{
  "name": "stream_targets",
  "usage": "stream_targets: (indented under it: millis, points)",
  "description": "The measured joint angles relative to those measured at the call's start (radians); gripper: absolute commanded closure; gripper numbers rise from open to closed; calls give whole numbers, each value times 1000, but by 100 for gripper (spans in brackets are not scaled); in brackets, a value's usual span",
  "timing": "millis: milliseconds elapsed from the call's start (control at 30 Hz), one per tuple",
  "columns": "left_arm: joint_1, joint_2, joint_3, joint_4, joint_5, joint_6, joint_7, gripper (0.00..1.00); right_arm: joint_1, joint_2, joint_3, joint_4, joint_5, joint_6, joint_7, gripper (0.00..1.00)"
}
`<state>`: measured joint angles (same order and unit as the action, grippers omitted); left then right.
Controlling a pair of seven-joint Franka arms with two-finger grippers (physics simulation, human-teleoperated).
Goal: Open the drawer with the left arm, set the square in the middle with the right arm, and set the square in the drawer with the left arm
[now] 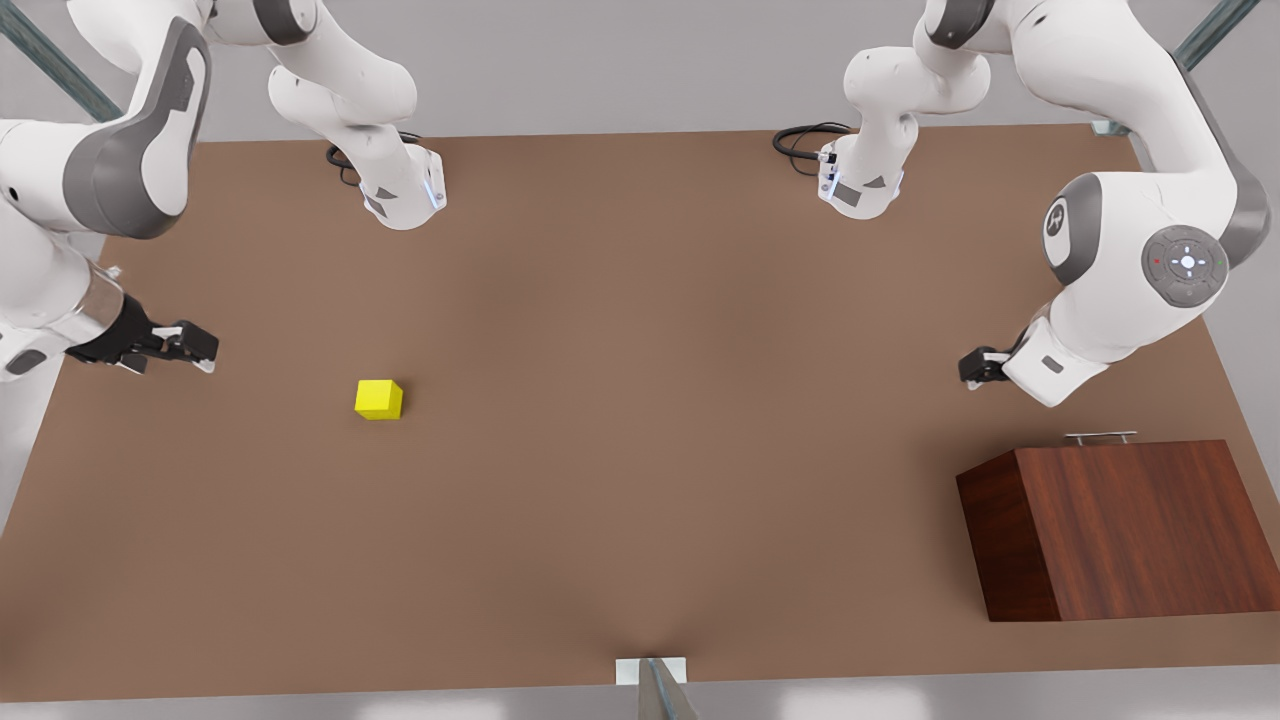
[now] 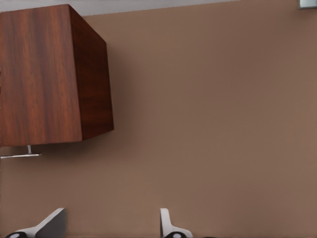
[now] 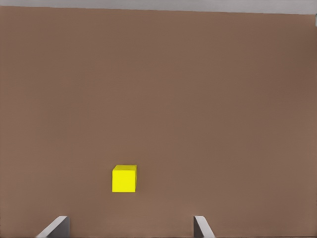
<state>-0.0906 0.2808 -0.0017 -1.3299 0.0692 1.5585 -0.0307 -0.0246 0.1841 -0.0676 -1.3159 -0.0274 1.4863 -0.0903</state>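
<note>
Two arms over one brown tabletop (image 1: pixel 640 420). Left gripper (image 1: pixel 975 368) hanging at the front view's right, just on the far side of the dark wooden box (image 1: pixel 1120 530) and near the thin silver handle (image 1: pixel 1100 437) of the drawer, without touching it; fingers (image 2: pixel 168 223) spread wide in the left wrist view, nothing between them. Drawer shut flush into the box, only the handle (image 2: pixel 20 155) jutting from its far side. Right gripper (image 1: pixel 190 347) high above the table at the front view's left, fingers (image 3: pixel 200 227) parted wide and empty, well apart from the square. Square (image 1: pixel 379 399) resting flat on the table, left of centre, ahead of the right gripper in the right wrist view (image 3: pixel 124 179). Middle (image 1: pixel 660 400) of the tabletop bare, lying between square and box with nothing across it. Both arm bases at the far edge, each with a black cable loop (image 1: pixel 805 140) beside it. Metal post and white bracket (image 1: pixel 652 672) at the near edge. Plain grey floor beyond the table; slanted metal struts (image 1: pixel 50 60) in the far corners.
</note>
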Motion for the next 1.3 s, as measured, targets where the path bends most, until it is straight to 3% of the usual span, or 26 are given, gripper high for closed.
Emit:
stream_targets:
  millis: [100,200,267,333,533,600,700,767,1000,1300]
  points:
    - [24,-17,5,-29,6,42,-146,0,23,-4,3,-3,-10,3,-2,0]
    - [19,-158,103,-321,5,326,-538,0,37,-7,5,-20,-9,12,-2,0]
    - [39,-200,163,-424,-3,434,-671,0,33,-51,5,-136,8,62,3,0]
    - [30,-279,225,-632,-17,632,-744,0,37,-59,5,-259,9,129,6,0]
    - [142,-266,293,-875,-71,995,-892,0,64,-47,4,-462,14,253,4,0]
    - [166,-219,299,-890,-103,1046,-910,0,59,-50,-4,-607,15,409,12,0]
    - [23,-166,300,-888,-166,1080,-943,0,92,-51,-19,-720,17,471,93,0]
    - [102,-148,301,-884,-200,1082,-946,0,116,-54,-18,-792,17,574,118,0]
    - [116,-96,311,-881,-280,1123,-1028,0,200,43,-18,-822,17,681,193,0]
    - [150,-10,316,-801,-296,1149,-1022,0,157,99,-24,-912,123,855,246,0]
